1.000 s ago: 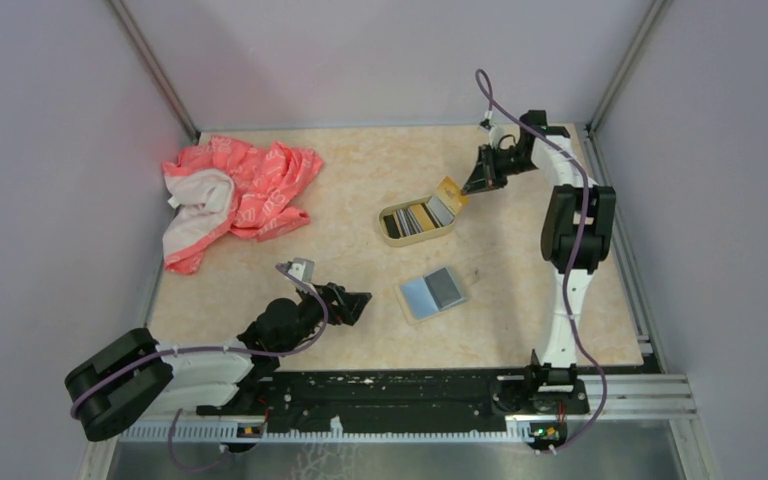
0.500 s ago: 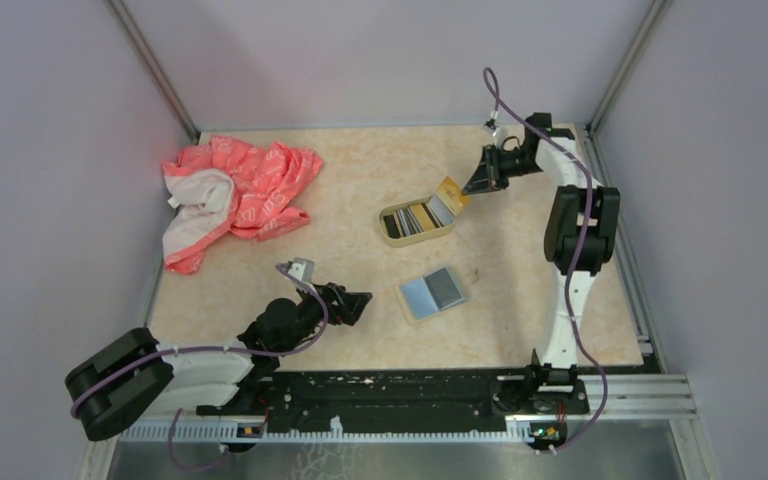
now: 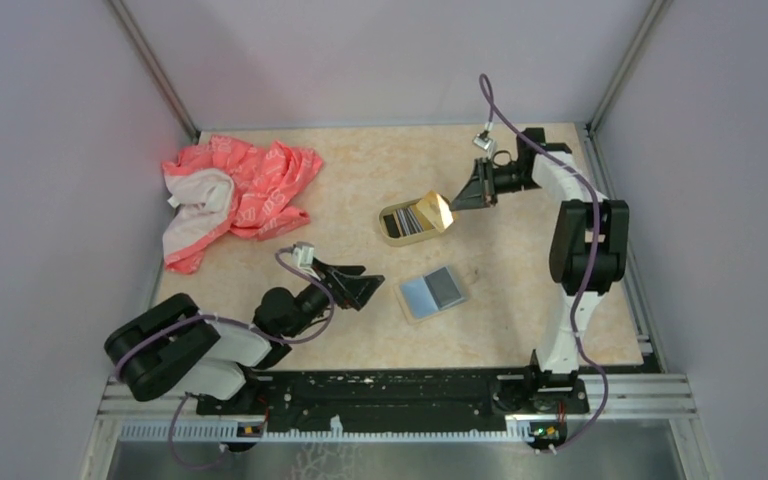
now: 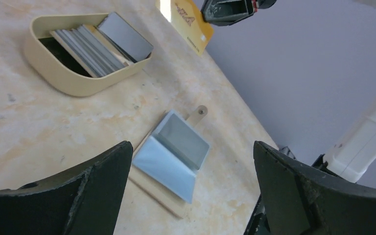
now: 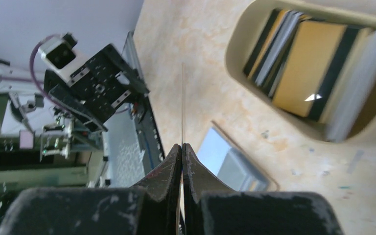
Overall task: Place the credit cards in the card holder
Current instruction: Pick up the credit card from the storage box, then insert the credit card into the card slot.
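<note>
Top external: R gripper, clenching tan card, is now lifting it over tin of cards; L gripper splayed, empty.

Nothing here can be read with any certainty. The yellow card carries a small dark mark near its top and a thin line of print along one edge, both too blurred in the left wrist view to make out. The pink cloth shows a white pattern that may be lettering, but it is too small from above to tell. The loose cards and the tin show only plain faces and stripes.
</note>
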Controlling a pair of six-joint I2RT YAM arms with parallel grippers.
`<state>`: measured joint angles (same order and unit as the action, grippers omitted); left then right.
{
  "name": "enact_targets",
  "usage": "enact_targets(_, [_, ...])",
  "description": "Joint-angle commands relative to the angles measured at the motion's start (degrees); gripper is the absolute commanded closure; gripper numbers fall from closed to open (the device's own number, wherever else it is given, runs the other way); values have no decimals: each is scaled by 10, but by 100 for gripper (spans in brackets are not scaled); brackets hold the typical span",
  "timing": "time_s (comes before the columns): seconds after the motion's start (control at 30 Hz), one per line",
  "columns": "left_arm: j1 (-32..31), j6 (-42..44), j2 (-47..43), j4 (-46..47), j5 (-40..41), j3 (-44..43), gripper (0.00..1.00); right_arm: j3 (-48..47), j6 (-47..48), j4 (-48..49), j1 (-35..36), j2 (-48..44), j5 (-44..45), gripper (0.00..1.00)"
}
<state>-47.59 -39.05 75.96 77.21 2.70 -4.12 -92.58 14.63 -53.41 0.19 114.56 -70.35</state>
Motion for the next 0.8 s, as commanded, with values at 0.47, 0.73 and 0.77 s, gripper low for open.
enact_targets(0.47, [14, -114, 250, 255, -89, -171, 5, 173, -67, 139, 108, -163, -95, 100])
enact_targets(0.73, [30, -154, 250, 255, -120, -198, 18, 180, -59, 138, 130, -165, -96, 100])
enact_targets(0.77, [34, -162, 251, 255, -125, -202, 22, 180, -59, 138, 133, -164, -95, 100])
